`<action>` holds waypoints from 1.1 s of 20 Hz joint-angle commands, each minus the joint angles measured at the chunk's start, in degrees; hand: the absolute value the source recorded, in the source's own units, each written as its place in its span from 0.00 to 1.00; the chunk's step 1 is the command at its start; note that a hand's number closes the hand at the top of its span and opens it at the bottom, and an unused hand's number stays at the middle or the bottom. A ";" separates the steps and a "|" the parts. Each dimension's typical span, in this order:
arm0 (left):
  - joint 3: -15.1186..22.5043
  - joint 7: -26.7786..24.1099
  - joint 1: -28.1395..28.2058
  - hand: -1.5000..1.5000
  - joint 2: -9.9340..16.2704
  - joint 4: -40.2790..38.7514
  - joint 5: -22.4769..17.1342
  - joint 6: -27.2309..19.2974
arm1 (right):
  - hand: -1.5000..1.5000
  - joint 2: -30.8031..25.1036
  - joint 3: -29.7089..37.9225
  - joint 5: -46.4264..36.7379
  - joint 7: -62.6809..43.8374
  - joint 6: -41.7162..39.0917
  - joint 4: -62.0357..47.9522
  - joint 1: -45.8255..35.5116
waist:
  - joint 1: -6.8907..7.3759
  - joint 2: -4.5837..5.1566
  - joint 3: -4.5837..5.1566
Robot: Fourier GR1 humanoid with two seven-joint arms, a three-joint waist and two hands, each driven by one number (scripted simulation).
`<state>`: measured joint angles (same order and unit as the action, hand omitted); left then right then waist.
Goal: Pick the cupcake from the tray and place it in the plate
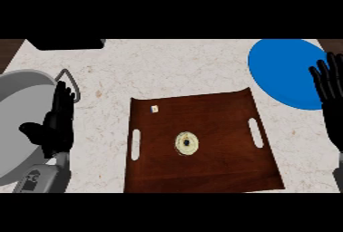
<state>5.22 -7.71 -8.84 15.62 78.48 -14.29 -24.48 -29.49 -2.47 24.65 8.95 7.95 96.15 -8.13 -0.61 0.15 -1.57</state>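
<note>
Since neither of my hands has touched anything on the tray, I judge that I am at the very start: the reach for the cupcake is not yet made. Going from largest to smallest, the worktop (174, 68) is one pale, speckled surface carrying everything. On it lies one brown tray (201, 149) with a slot handle at each side, set in the middle before me. At the left edge sits one grey round bowl (20, 113), partly under my left arm, with a thin wire loop (72, 84) just beside it. At the upper right lies one blue plate (285, 68), bare, well apart from the cupcake and just beyond the tray's far right corner. One dark object (67, 44) shows at the top left edge; I cannot tell what it is. One cupcake (187, 143) stands near the tray's centre, seen from above. One tiny pale speck (154, 108) lies near the tray's far left corner.

My left hand (57, 122) rests over the bowl's rim, fingers straight and holding nothing. My right hand (330, 86) rests at the right edge, fingers spread upward, also holding nothing. Being nearer the plate, the right hand seems the better choice: it must swing inward over the tray, come down around the cupcake, and close on its sides.
</note>
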 commanded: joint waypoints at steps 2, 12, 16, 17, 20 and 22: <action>4.36 4.90 1.64 0.50 -0.51 -1.61 0.94 3.01 | 1.00 0.51 -2.30 -0.81 -2.93 -2.05 -3.04 -7.62 | 1.50 0.05 1.57; 10.52 13.62 5.65 0.50 -2.04 -2.71 -2.96 12.09 | 0.00 7.76 -8.54 -18.76 1.88 12.01 -14.49 -15.06 | 1.89 0.22 1.53; 10.31 16.34 8.48 0.50 -1.42 1.21 -3.09 12.31 | 0.00 7.54 -6.36 -15.24 7.58 4.96 -16.03 -13.16 | 1.08 -0.09 1.54; 8.79 17.52 7.87 0.50 0.81 2.48 -3.58 14.18 | 0.00 7.59 -6.79 -16.47 6.51 3.77 -17.94 -16.02 | 1.19 -0.09 1.56; 11.12 16.32 8.14 0.50 -3.14 1.59 -0.83 11.03 | 0.00 1.89 -7.20 -17.58 0.70 -0.26 -12.38 -15.85 | 0.65 -0.22 1.60; 9.76 16.63 8.47 0.50 -1.73 1.74 -1.93 11.92 | 0.00 -3.34 -9.58 -19.36 -4.17 -4.28 -11.27 -16.17 | 0.45 -0.33 1.66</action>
<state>13.61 8.62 -2.72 15.55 81.76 -16.27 -12.66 -27.27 -10.15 7.19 10.33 8.72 82.59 -23.40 0.39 -0.26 -0.32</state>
